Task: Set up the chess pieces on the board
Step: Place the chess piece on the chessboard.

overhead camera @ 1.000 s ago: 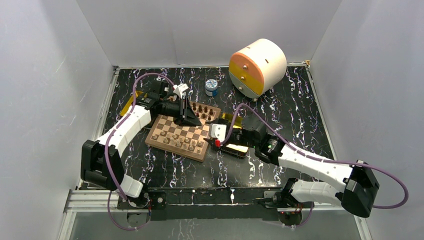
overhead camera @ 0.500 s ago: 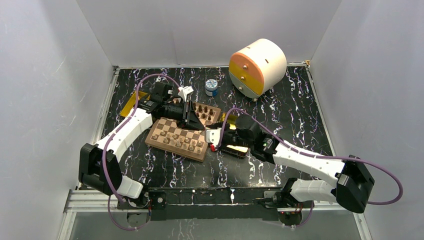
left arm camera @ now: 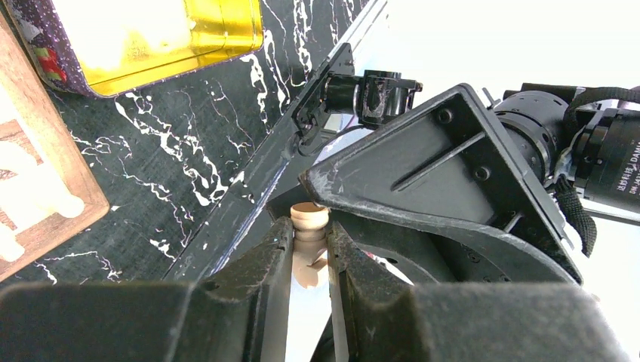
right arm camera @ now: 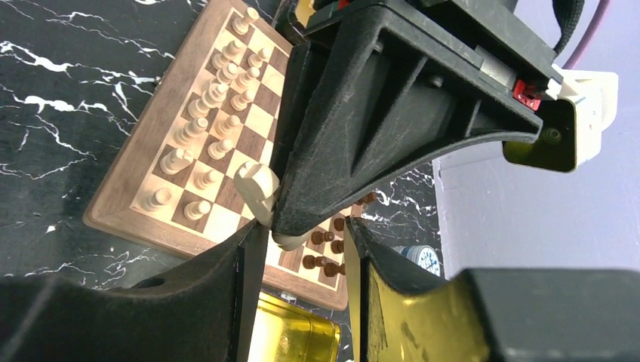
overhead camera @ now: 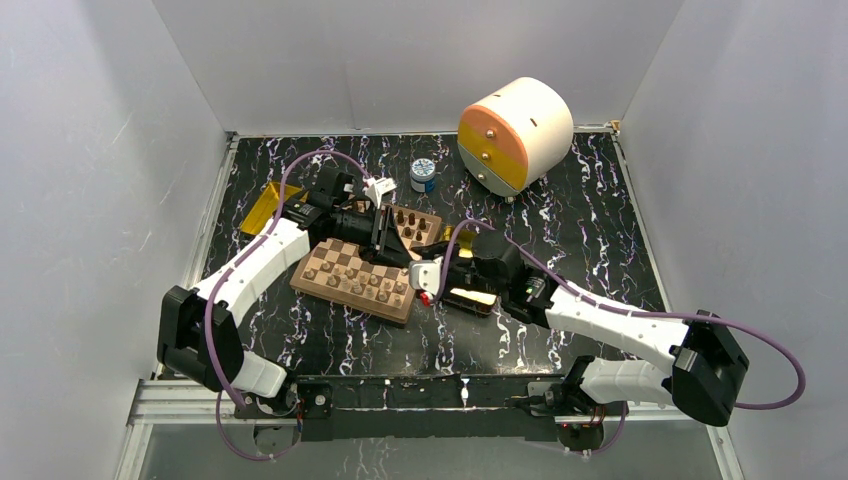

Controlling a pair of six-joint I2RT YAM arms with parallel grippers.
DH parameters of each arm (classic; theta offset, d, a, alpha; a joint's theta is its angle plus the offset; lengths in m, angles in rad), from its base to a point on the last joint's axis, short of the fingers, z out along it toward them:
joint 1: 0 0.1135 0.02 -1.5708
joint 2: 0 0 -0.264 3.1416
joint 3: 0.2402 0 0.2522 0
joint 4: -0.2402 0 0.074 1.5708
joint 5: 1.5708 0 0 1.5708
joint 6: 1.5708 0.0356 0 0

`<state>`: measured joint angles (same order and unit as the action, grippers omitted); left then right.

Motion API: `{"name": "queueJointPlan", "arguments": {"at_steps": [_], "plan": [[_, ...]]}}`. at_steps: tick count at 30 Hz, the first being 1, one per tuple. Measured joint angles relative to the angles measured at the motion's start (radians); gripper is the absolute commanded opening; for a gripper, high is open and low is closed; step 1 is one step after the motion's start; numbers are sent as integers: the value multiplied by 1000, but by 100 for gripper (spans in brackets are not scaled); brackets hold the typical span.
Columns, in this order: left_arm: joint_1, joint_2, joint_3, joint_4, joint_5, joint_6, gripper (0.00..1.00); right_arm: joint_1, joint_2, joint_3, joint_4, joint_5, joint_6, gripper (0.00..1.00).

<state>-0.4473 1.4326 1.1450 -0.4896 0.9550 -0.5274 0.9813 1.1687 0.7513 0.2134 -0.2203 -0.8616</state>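
Observation:
The board (overhead camera: 300, 283) lies at mid-table, with pale chess pieces (overhead camera: 372, 285) on its near half and dark ones (overhead camera: 410, 222) on its far half. My left gripper (overhead camera: 388, 243) hovers above the board, shut on a pale tan chess piece (left arm camera: 309, 220). My right gripper (overhead camera: 408, 262) is open. In the right wrist view its jaws (right arm camera: 306, 241) stand on either side of the left gripper's tip and the held piece (right arm camera: 256, 188), not closed on it. That view also shows the board (right arm camera: 121, 204), the pale pieces (right arm camera: 215, 90) and the dark pieces (right arm camera: 321, 249).
A cream and orange drum-shaped cabinet (overhead camera: 515, 133) stands at the back right, with a small blue-white jar (overhead camera: 423, 175) beside it. One gold tray (overhead camera: 262, 207) lies left of the board and another (overhead camera: 472, 298) lies under the right wrist. White walls enclose the table.
My right gripper has stayed near the left gripper's tip. The left gripper has shifted slightly right, still holding the pale piece.

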Motion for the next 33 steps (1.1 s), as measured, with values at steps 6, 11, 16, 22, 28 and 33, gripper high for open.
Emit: {"name": "queueJointPlan", "arguments": {"at_steps": [6,11,16,22,28,33], "plan": [[-1,0,0,-9,6,4,5,0,-1,-14,10,-51,-29,48],[-1,0,0,-14,18,9,5,0,-1,-14,5,-74,-55,37],[-1,0,0,-17,26,11,8,-4,-1,-14,-9,-76,-71,24],[-1,0,1,-20,25,11,27,-5,-2,-15,-9,-75,-80,14],[-1,0,46,-47,-13,7,39,-8,-6,-19,-9,-68,-26,13],[-1,0,143,-68,-113,12,41,-6,-12,-48,1,-78,85,10]]}}
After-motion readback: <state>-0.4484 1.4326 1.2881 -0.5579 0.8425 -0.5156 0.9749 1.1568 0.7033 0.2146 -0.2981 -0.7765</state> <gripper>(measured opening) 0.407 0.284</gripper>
